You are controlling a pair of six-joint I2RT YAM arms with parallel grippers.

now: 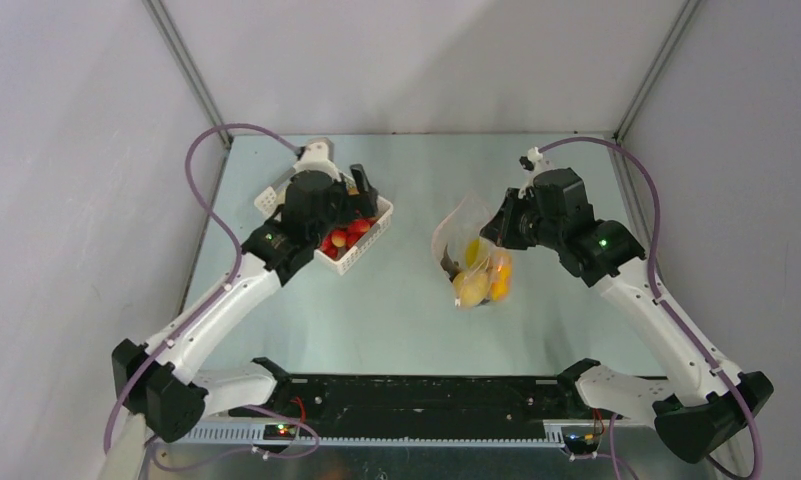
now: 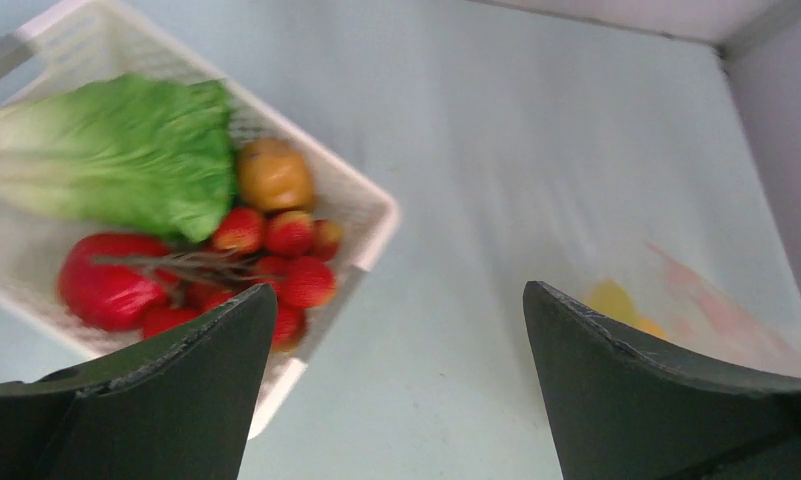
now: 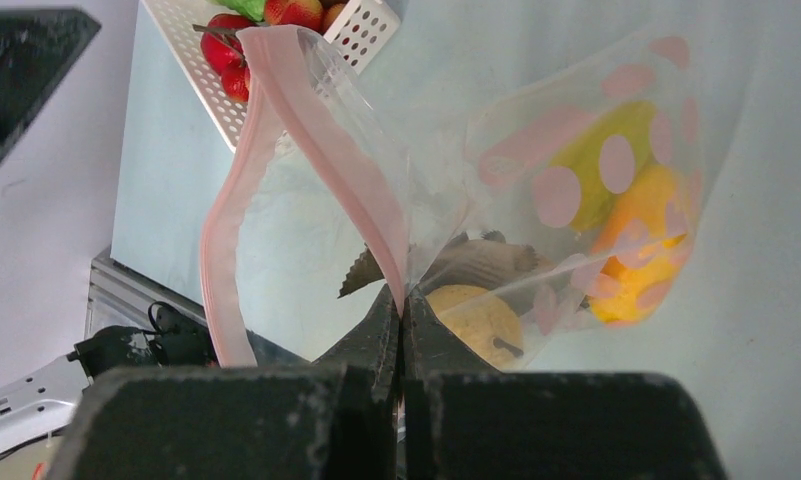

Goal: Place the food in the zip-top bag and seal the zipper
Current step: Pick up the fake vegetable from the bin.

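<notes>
Clear pink-dotted plastic bag [image 3: 576, 130]: limp, slippery; right gripper [image 3: 404, 300] is clamping its pink zipper strip [image 3: 316, 120], probably the safest hold; left gripper [image 2: 398, 295] is gaping empty.

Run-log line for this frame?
left gripper open above basket | right gripper shut on zip-top bag | some food bagged | zipper unsealed

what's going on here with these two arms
The right gripper is shut on the pink zipper strip of the clear pink-dotted plastic bag, holding its mouth open; yellow and orange toy fruits are already inside. The left gripper, jaws wide open, hovers over the white lattice plastic basket, which holds green toy lettuce, a brown potato and red fruits.
</notes>
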